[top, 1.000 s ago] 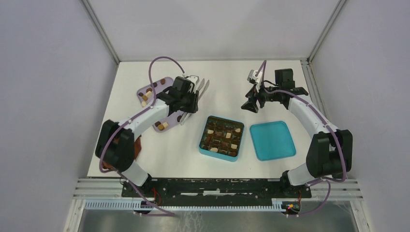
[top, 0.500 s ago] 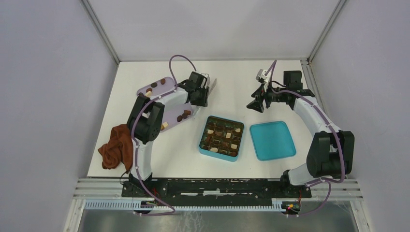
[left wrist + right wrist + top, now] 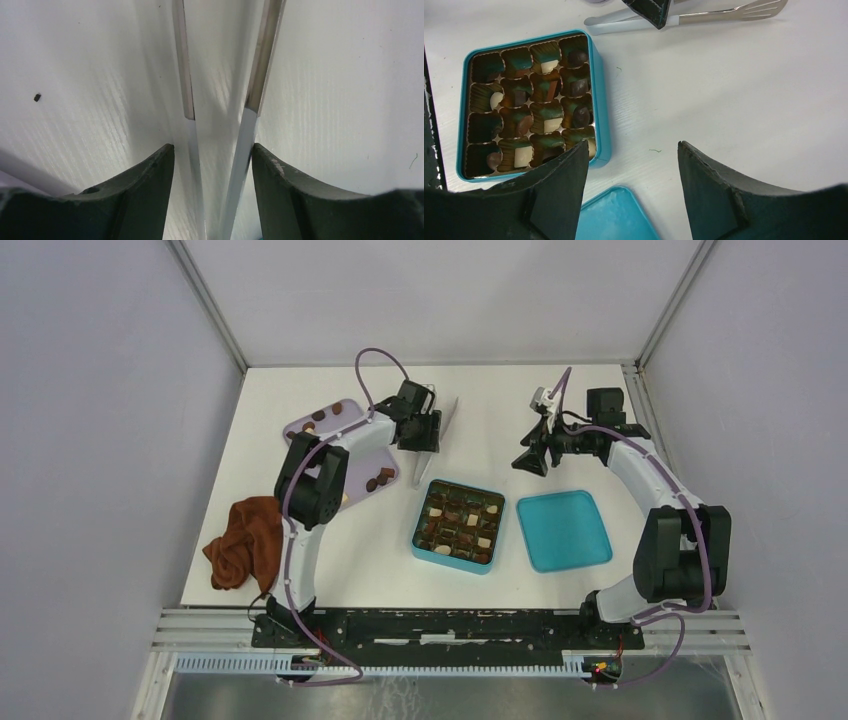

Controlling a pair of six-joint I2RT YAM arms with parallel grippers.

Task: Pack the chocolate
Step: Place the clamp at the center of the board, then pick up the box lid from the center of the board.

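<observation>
White surface carries the teal box of chocolate; left jaws stand open around metal tongs, right jaws hang spread, empty.

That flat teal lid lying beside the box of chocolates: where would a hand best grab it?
Probably its far edge, from straight above. The teal lid lies flat on the table, so its middle offers nothing to pinch. Only its thin rim, which seems raised, gives a hold, one finger each side. The open right hand hovers just beyond that edge.
</observation>
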